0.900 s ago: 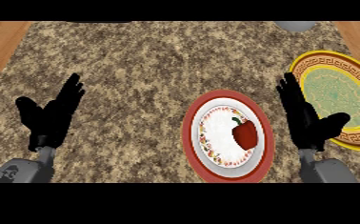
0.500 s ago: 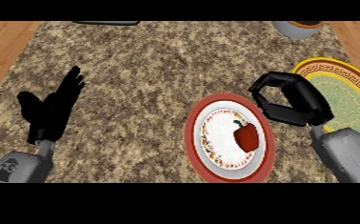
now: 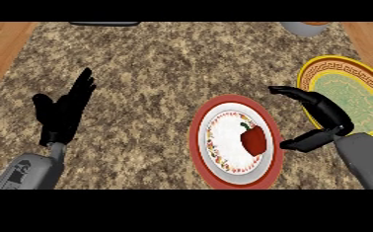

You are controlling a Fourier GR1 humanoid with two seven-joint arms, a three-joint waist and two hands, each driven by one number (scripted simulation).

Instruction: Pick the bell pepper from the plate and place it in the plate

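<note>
A red bell pepper [image 3: 253,139] lies on the white centre of a red-rimmed plate [image 3: 199,152] at the lower middle of the counter. A second plate [image 3: 320,73], yellow-rimmed with a green centre, sits at the right edge. My right hand [image 3: 324,112] hovers just right of the red plate and partly over the yellow one, fingers and thumb spread wide towards the pepper, holding nothing. My left hand [image 3: 64,111] rests open at the left, fingers up, far from both plates.
A grey round container [image 3: 304,27] stands at the back right. A dark flat object [image 3: 105,23] lies at the back edge. Wooden surface borders the speckled counter at both top corners.
My right hand has turned from fingers-up to a wide sideways claw and come down beside the red plate. The left hand has barely shifted. The pepper has not moved.
</note>
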